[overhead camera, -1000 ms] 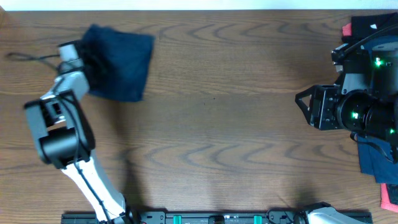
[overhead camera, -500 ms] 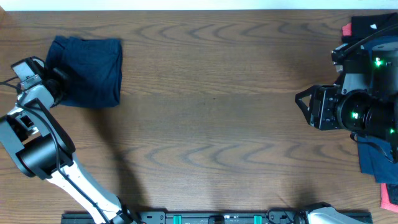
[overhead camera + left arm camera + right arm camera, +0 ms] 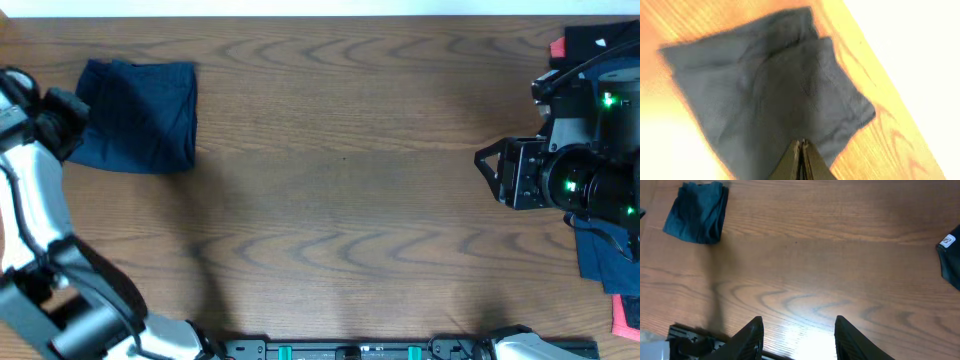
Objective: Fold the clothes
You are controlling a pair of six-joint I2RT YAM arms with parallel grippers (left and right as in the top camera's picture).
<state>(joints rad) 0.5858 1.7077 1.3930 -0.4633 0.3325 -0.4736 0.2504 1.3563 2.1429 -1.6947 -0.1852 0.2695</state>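
My left fingers [image 3: 790, 162] are pinched together, empty I judge, well above the folded dark navy cloth square [image 3: 765, 90] at the far-left corner of the brown wooden desk [image 3: 340, 200]. I should stay clear without snagging its layers. Right fingers [image 3: 749, 337] gape wide, empty. Beyond, the dark pile of clothes [image 3: 598, 265] hides mostly under my right arm [image 3: 575, 180].

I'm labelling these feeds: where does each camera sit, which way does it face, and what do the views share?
Overhead: fixed above the brown wooden table, facing straight down; left arm at the left edge, right arm at the right.
Left wrist: on the left arm, facing along its closed left pincer onto a folded navy-blue cloth garment.
Right wrist: on the raised right arm, facing down across the table; its open right pincer shows below.
Shared: all three show that folded garment.
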